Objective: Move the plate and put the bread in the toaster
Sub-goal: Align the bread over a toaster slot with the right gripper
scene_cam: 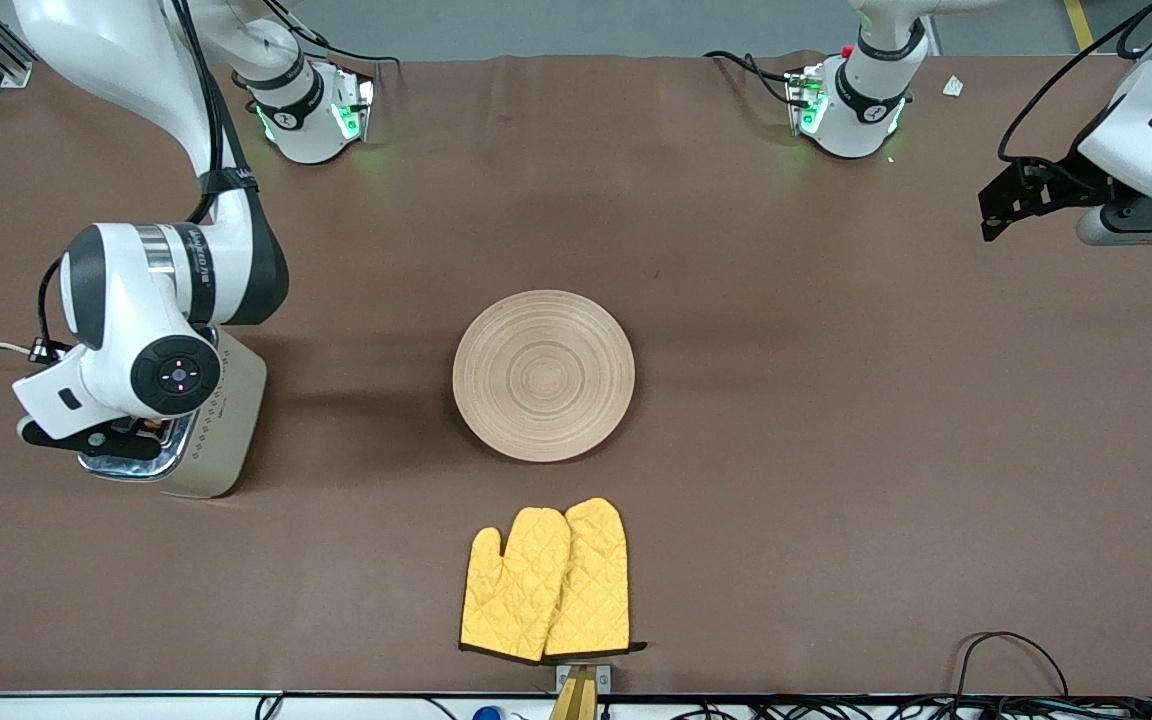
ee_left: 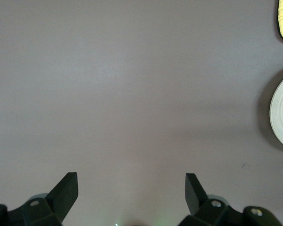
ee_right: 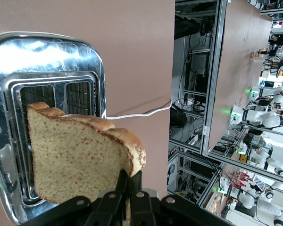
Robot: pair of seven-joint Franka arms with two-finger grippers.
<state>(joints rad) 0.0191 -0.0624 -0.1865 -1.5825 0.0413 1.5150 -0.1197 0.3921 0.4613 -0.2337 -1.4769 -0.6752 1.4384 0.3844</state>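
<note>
Yellow oven mitts (scene_cam: 546, 582) sit nearest the front cam, plate (scene_cam: 543, 375) just farther, mid-table. Toaster (scene_cam: 204, 420) at right arm's end, right gripper (scene_cam: 136, 432) over it. Left arm waits. Left wrist: left gripper (ee_left: 131, 188) spread wide, empty, over bare table (ee_left: 132, 94). Right wrist: fingers (ee_right: 134, 183) pinch bread (ee_right: 75, 160) by its edge, over toaster slots (ee_right: 52, 96). Judgement: square slice w/ one slot, lower straight, release only once it's inside.

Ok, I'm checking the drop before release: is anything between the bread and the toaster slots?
Nothing visible. The right gripper holds the bread just over the toaster, whose slots look open and empty. The left gripper waits open, away from it.
</note>
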